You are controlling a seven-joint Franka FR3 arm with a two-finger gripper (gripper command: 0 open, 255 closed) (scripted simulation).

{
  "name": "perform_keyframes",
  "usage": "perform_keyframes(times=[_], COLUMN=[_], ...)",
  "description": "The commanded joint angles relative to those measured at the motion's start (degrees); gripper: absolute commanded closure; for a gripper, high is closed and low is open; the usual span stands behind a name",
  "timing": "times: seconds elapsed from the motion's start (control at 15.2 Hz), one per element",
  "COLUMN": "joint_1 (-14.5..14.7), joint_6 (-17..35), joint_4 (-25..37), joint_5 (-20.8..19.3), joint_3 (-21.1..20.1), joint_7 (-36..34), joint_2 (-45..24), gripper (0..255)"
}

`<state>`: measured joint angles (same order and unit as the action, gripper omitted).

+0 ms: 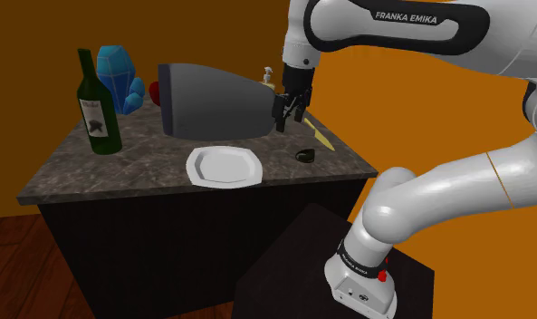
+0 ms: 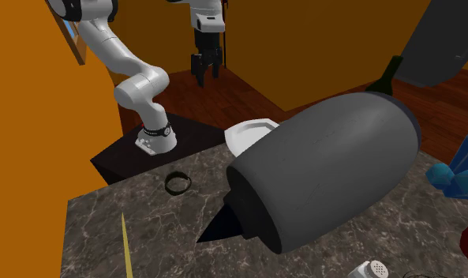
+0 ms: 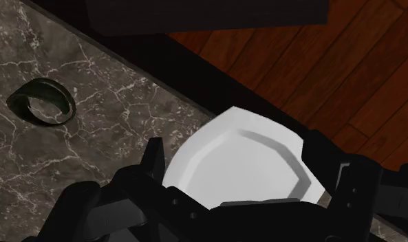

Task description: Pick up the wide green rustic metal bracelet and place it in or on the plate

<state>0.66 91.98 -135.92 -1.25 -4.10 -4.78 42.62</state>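
Two fingers [image 3: 154, 157] stand spread and empty; I am on the approach step, next I must lower the gripper [image 1: 290, 116] around the bracelet [image 3: 43, 102].

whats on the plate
Nothing: the plate is bare in the shoulder view. The bracelet lies apart on the counter. In the wrist view the gripper covers some rim.
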Motion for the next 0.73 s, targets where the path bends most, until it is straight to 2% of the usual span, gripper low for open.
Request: perform_keyframes(times=[0.0,0.66], joint_1=[0.00,-4.21], joint_6=[0.00,10.92], joint_4=[0.00,-6.18], joint_5=[0.00,-4.29], joint_3=[0.00,13.54], joint_7=[0.00,13.63], joint_2=[0.00,-5.63], gripper=[0,0])
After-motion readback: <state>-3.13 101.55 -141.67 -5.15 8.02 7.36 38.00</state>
